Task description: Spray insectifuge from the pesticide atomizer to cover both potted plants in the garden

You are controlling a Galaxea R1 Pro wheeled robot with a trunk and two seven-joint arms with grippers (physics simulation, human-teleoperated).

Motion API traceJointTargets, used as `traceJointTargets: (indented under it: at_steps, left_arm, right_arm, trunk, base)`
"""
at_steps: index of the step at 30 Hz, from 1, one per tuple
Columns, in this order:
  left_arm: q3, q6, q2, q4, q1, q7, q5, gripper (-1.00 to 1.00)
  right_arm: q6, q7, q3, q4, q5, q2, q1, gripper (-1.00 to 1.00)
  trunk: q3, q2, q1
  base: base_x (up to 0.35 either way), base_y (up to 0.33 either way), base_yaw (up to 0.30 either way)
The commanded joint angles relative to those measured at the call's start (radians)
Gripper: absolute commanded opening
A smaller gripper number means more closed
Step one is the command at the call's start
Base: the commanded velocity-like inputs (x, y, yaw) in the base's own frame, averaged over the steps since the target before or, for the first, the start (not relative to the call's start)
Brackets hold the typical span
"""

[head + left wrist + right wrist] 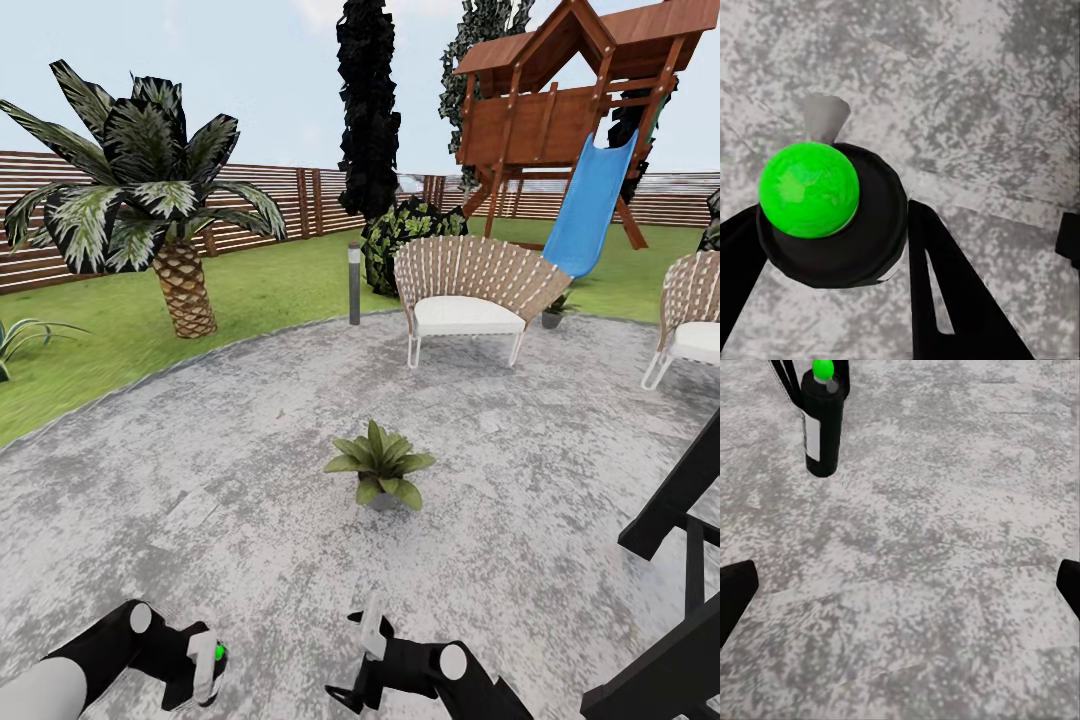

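Left gripper [207,668] is clamped on the pesticide atomizer, a small spray bottle with a dark body and a black head topped by a bright green cap [808,190]; in the left wrist view the black fingers [945,292] flank the bottle's round black shoulder on both sides. Right gripper [900,585] hangs beside it, a little apart, with its jaws wide apart and nothing but grey speckled stone patio [945,510] between them.

Seen from the right wrist, the bottle [822,424] stands upright: its long axis runs vertical, green cap up, base toward the patio. A pale grey tab [823,116] juts from the head in the left wrist view, likely the trigger or nozzle; I judge it points forward, away from the robot, but cannot be sure.

Ahead of both grippers, well apart from them, sits a low rosette of pointed green leaves in a small grey pot [380,465]. A second small potted plant [553,313] sits farther off, beside the woven chair with the white cushion [470,290].

Risks: from here the spray would probably fall short onto stone, since the plant is distant. If the nozzle heading is misjudged, mist misses sideways. Tilting the bottle could loosen a grip on its rounded shoulder.
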Motion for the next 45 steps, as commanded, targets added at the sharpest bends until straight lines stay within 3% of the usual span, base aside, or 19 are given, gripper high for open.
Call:
traceJointTargets:
  at_steps: [1,4,7,9,12,15,18,21,24,26,29,31,32,35,39,45]
  left_arm:
    - [0.006,-0.005,0.009,-0.002,0.0,0.012,-0.004,-1.0]
    - [0.039,-0.005,0.016,-0.002,0.0,0.101,0.011,-1.0]
    - [0.146,-0.004,0.014,-0.002,0.0,0.25,0.051,-1.0]
    - [0.227,-0.003,0.012,-0.001,0.0,0.318,0.075,-1.0]
    - [0.34,-0.003,0.007,-0.001,0.0,0.368,0.107,-1.0]
    - [0.446,-0.003,-0.012,-0.001,0.0,0.413,0.147,-1.0]
    - [0.51,-0.001,-0.032,0.0,0.0,0.474,0.167,-1.0]
    - [0.527,-0.001,-0.062,0.021,0.002,0.524,0.168,-1.0]
    - [0.527,-0.002,-0.089,0.054,0.003,0.551,0.164,-1.0]
    - [0.526,-0.003,-0.103,0.078,0.005,0.565,0.163,-1.0]
    - [0.526,-0.004,-0.11,0.085,0.023,0.57,0.16,-1.0]
    - [0.528,-0.002,-0.111,0.083,0.034,0.572,0.161,-1.0]
    - [0.532,0.135,-0.111,0.08,0.041,0.575,0.167,-1.0]
    - [0.532,0.222,-0.114,0.079,0.041,0.574,0.171,-1.0]
    - [0.531,0.232,-0.15,0.078,0.043,0.577,0.163,-1.0]
    - [0.536,0.243,-0.155,0.073,0.04,0.577,0.169,-1.0]
  right_arm:
    - [-0.006,-0.001,-0.003,0.0,0.01,0.0,0.0,1.0]
    - [-0.006,-0.007,-0.008,0.003,0.01,-0.003,0.0,1.0]
    - [-0.007,-0.083,-0.011,0.006,0.009,-0.005,0.0,1.0]
    - [-0.007,-0.176,-0.012,0.01,0.005,-0.009,0.0,1.0]
    - [-0.007,-0.35,-0.037,0.037,0.001,-0.011,0.0,1.0]
    - [-0.009,-0.542,-0.112,0.09,-0.002,-0.007,0.0,1.0]
    - [-0.01,-0.711,-0.175,0.151,-0.004,-0.003,0.0,1.0]
    - [-0.01,-0.833,-0.21,0.207,-0.008,0.005,0.0,1.0]
    - [-0.01,-0.899,-0.221,0.269,-0.028,0.009,0.0,1.0]
    - [-0.011,-0.936,-0.225,0.327,-0.079,0.009,0.0,1.0]
    - [-0.011,-0.949,-0.226,0.363,-0.164,0.008,0.0,1.0]
    - [-0.012,-0.949,-0.225,0.371,-0.198,0.007,0.0,1.0]
    - [-0.013,-0.948,-0.223,0.376,-0.221,0.005,0.0,1.0]
    - [-0.013,-0.948,-0.223,0.377,-0.222,0.005,0.001,1.0]
    - [-0.013,-0.952,-0.223,0.38,-0.222,0.002,0.004,1.0]
    - [-0.015,-0.955,-0.224,0.415,-0.222,-0.001,0.006,1.0]
  trunk:
    - [-0.001,0.0,0.0]
    - [-0.001,0.0,0.0]
    - [-0.001,0.0,0.0]
    - [-0.001,0.0,0.0]
    - [-0.001,0.0,0.0]
    - [-0.001,0.0,0.0]
    - [-0.001,0.0,0.0]
    - [-0.001,0.0,0.0]
    - [-0.001,0.0,0.0]
    - [-0.001,0.0,0.0]
    - [-0.001,0.0,0.0]
    - [-0.001,0.0,0.0]
    - [-0.001,0.0,0.0]
    - [-0.001,0.0,0.0]
    - [-0.001,0.0,0.0]
    - [-0.001,0.0,0.0]
  base:
    - [0.0,0.0,0.0]
    - [0.0,0.0,0.0]
    - [0.0,0.0,0.0]
    - [0.0,0.0,0.0]
    - [0.0,0.0,0.0]
    - [0.0,0.0,0.0]
    - [0.0,0.0,0.0]
    - [0.0,0.0,0.0]
    - [0.0,0.0,0.0]
    - [0.0,0.0,0.0]
    - [0.0,0.0,0.0]
    - [0.0,0.0,0.0]
    - [0.0,0.0,0.0]
    - [0.0,0.0,0.0]
    - [0.052,0.0,0.0]
    - [0.295,0.041,0.0]
